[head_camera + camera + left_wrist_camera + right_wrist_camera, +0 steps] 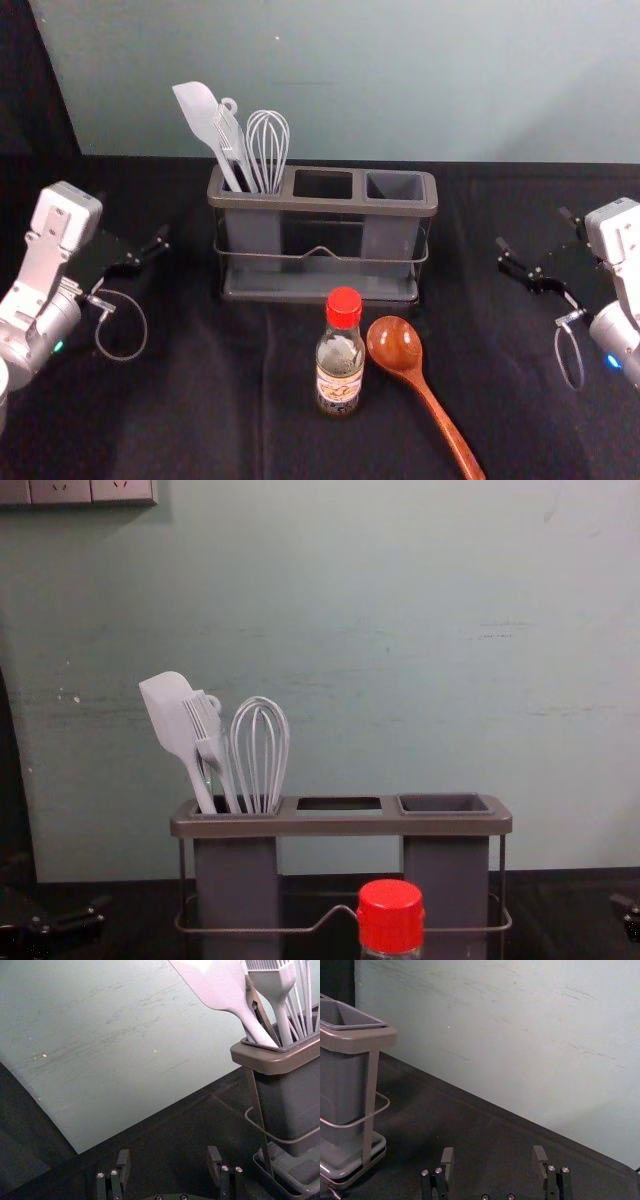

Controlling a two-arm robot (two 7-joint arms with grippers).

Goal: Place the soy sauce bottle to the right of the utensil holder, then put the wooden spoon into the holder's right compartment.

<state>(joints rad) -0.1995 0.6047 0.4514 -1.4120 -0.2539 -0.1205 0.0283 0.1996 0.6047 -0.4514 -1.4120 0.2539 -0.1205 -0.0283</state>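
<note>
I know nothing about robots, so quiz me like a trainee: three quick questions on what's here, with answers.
1. Fill in the blank: From the robot's side, the wooden spoon lies to the ____ of the soy sauce bottle.
2. Multiple choice: What shares the left compartment of the utensil holder with the spatula?
A) a knife
B) a whisk
C) a ladle
3. True or false: The left gripper and the right gripper are both open and empty.

Key: 1. right; 2. B; 3. true
</note>
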